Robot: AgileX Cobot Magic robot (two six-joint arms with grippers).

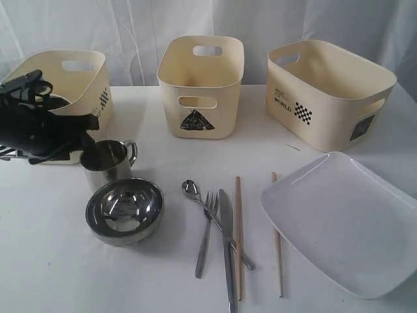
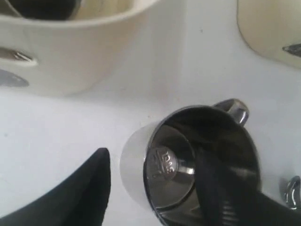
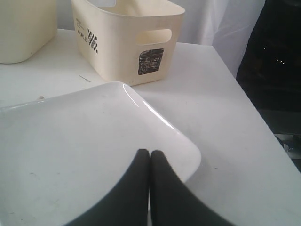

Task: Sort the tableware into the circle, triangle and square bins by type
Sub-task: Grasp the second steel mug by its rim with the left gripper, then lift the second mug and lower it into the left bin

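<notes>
Knife (image 1: pixel 229 280), fork (image 1: pixel 202 251), spoon (image 1: pixel 190 188), chopsticks (image 1: pixel 238 208) lie unsorted in front | mug (image 1: pixel 107 163) upright before left bin (image 1: pixel 88 85) | left gripper (image 2: pixel 150 162) wide, straddling mug wall, likely for rim pinch | right gripper (image 3: pixel 149 157) closed, empty, above plate (image 3: pixel 70 132) corner, idle

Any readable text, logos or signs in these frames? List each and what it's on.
"WORLD", beside a checkered mark: right bin, front.
Fine print above "WORLD": too small to read.
Black triangle sign: middle bin, front.
Dark square sticker: right bin's side, detail unreadable.
Stamp inside the mug: blurred.
Left bin: checkered mark and dark round sign, no readable text.
</notes>
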